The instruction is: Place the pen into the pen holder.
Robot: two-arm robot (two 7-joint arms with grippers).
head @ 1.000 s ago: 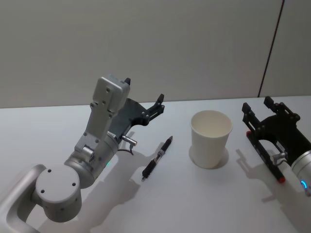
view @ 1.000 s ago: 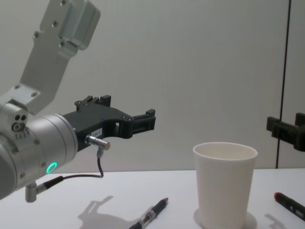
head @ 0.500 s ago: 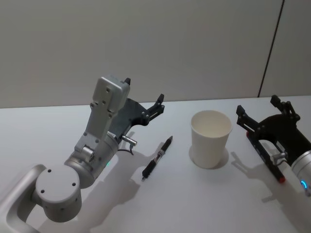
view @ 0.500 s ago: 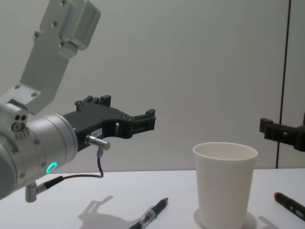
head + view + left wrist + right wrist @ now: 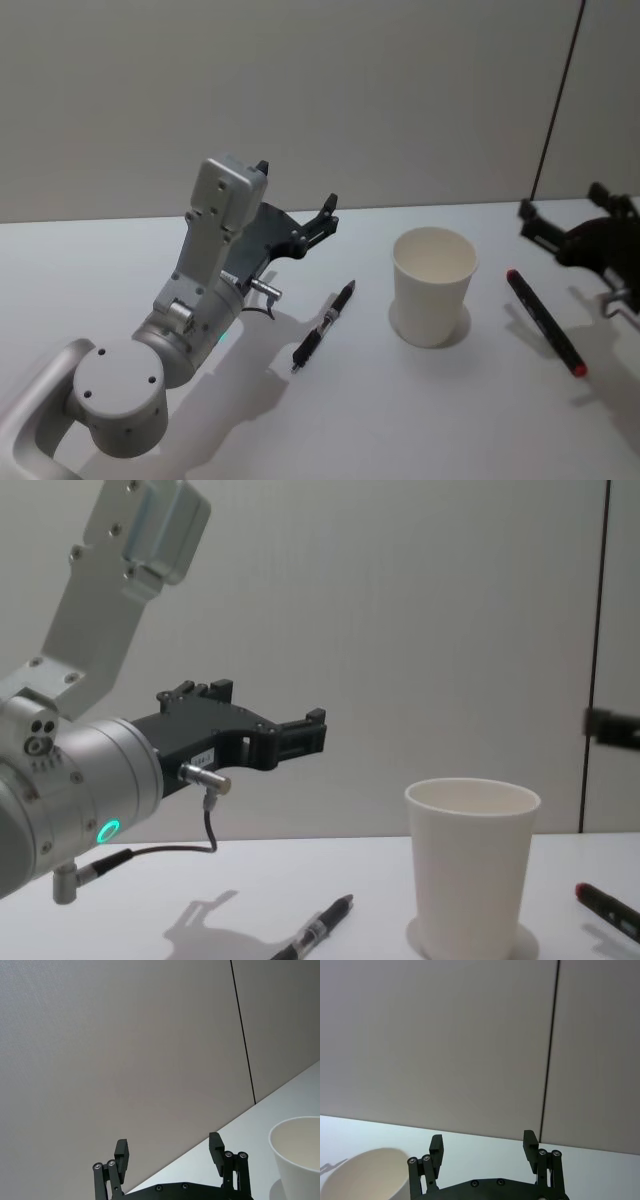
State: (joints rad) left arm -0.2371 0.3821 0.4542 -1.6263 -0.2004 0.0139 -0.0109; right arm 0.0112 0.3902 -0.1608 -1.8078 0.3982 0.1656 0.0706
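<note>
White table [image 5: 420, 420] and a plain grey wall [image 5: 350, 90] are all I have around the work. The pen holder [image 5: 433, 290] stands upright mid-table with a pen flat on either side. The black pen [image 5: 325, 325] lies just to its left, its long axis running diagonally away from me, far end leaning toward the cup. My left gripper [image 5: 296, 187] hangs above and behind that pen, jaws spread wide and holding nothing. The red-tipped pen [image 5: 545, 322] lies to the cup's right, slanting the other way. My right gripper [image 5: 562, 205] hovers beyond its far end, also wide and empty. I judge each arm nearest to its own side's pen, and each needs its jaws turned across that diagonal.
</note>
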